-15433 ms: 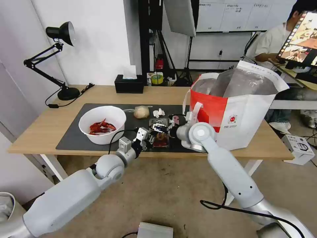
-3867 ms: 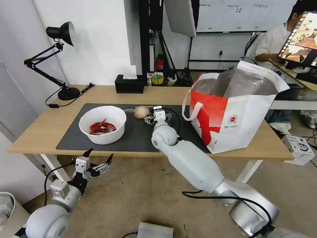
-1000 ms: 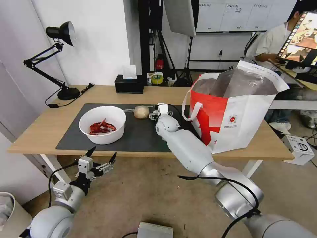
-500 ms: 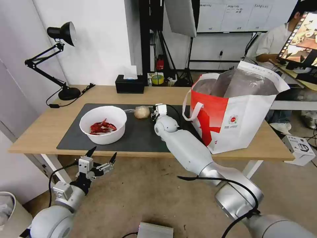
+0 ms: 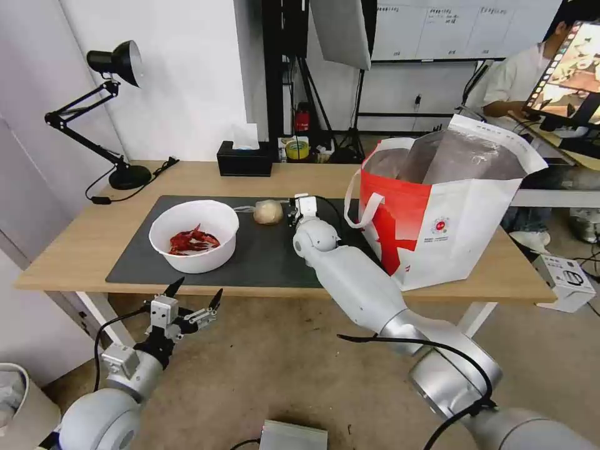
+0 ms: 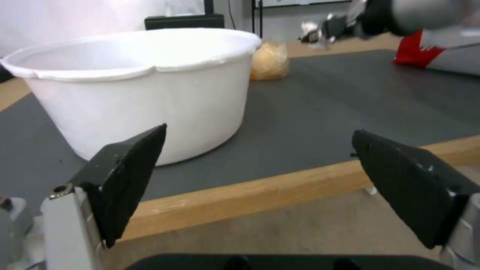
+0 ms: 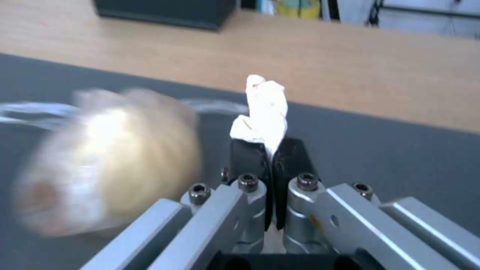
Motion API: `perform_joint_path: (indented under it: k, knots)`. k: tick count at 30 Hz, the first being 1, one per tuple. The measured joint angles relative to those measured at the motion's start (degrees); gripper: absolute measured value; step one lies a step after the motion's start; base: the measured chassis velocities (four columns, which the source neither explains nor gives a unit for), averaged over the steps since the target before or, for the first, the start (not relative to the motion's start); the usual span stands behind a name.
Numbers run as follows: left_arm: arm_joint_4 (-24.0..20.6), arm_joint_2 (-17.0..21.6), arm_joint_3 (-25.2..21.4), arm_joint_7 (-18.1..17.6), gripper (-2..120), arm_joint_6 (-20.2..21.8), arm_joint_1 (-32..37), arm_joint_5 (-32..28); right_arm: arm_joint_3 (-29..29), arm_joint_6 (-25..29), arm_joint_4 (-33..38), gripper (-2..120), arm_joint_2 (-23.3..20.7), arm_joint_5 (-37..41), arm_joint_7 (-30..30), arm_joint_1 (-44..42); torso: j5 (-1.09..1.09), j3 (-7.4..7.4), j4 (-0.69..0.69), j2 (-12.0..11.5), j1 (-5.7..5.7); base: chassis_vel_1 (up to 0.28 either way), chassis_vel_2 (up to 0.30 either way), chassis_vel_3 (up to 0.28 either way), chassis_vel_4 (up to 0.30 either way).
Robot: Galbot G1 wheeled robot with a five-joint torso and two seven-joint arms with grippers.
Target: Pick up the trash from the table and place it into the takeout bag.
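**Tissue pinched at the back of the mat**

On the long light-wood desk [image 5: 75,250] with its dark grey mat, the crumpled white tissue [image 7: 262,112] is clamped in the right hand [image 7: 268,150] – jaws closed on its lower end, most of it poking free. The clear bag with a beige lump [image 5: 268,212] lies just beside it and could get nudged. The thin pinch may slip before reaching the boxy white-and-red takeout bag [image 5: 450,219]. The left hand [image 5: 190,303] hangs wide open in front of the desk edge, near the white round bowl of red crayfish shells [image 5: 194,234]. The bag's contents are hidden.

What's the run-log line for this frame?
right tool: shut on tissue, beside bagged lump | left tool: open, in front of table edge | bowl on mat
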Motion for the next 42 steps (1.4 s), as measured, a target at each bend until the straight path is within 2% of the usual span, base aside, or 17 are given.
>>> perform_joint_path:
  k: [2,3,4,7,12,18,23,29,33,34,37,42]
  knots:
    - [-0.02,0.19,-0.4,-0.04,100,0.0,0.41,-0.14,-3.1,-1.29,10.5,0,-4.53,1.15,2.07,-2.4,0.0,0.0,0.01,0.0,0.0,0.0,0.0,0.0,0.0]
    - [-0.02,0.23,-0.5,-0.06,100,0.0,0.49,-0.16,-3.46,-1.55,12.83,0,-5.52,1.2,2.46,-2.92,0.0,-0.01,0.0,0.0,0.0,0.0,0.0,0.0,0.0]
    - [-0.02,0.23,-0.5,-0.06,100,0.0,0.49,-0.16,-3.46,-1.55,12.83,0,-5.52,1.2,2.46,-2.92,0.0,-0.01,0.0,0.0,0.0,0.0,0.0,0.0,0.0]
    - [0.0,0.39,-0.62,-0.16,100,-0.01,0.48,-0.27,-3.81,-2.25,20.47,0,-8.8,1.86,3.19,-4.28,0.0,-0.01,0.01,0.0,0.0,0.0,0.0,0.0,0.0]
    - [0.17,0.41,-0.63,-0.25,100,-0.01,0.32,-0.46,-3.6,-2.6,26.75,0,-12.37,2.53,3.8,-4.03,0.01,0.0,0.0,0.0,0.0,0.0,0.0,0.0,0.0]
    - [0.27,0.16,-0.76,-0.36,100,-0.01,0.38,-0.49,0.07,-4.88,35.74,0,-18.37,7.29,5.03,1.57,0.01,-0.01,0.01,0.0,0.0,0.0,0.0,0.0,0.0]
    - [0.28,0.32,-1.1,-0.43,100,-0.01,0.63,-0.78,1.74,-6.83,37.04,0,-22.05,9.99,6.27,6.31,0.01,-0.01,0.01,0.0,0.0,0.0,0.0,0.0,0.0]
    - [-0.04,-0.04,-2.06,-0.45,100,-0.01,1.75,-1.31,4.39,-10.97,38.84,0,-27.94,17.52,11.57,10.47,0.02,-0.01,0.01,0.0,0.0,0.0,0.0,0.0,0.0]
    - [-0.38,0.36,-2.09,-0.44,100,-0.01,1.52,-1.83,5.08,-13.75,41.16,0,-32.79,23.31,17.13,9.97,0.01,-0.01,0.02,0.0,0.0,0.0,0.0,0.0,0.0]
    - [-0.38,0.36,-2.09,-0.44,100,-0.01,1.52,-1.83,5.08,-13.75,41.16,0,-32.79,23.31,17.13,9.97,0.01,-0.01,0.02,0.0,0.0,0.0,0.0,0.0,0.0]
    - [-0.46,0.93,-1.56,-0.41,100,-0.02,1.21,-1.89,6.34,-15.14,43.3,0,-37.4,25.83,19.13,7.22,0.02,-0.01,-0.01,0.0,0.0,0.0,0.0,0.0,0.0]
    - [-0.45,1.06,-0.99,-0.4,100,-0.02,1.02,-1.89,8.64,-15.95,44.89,0,-39.73,28.83,20.64,3.32,0.01,-0.01,0.0,0.0,0.0,0.0,0.0,0.0,0.0]
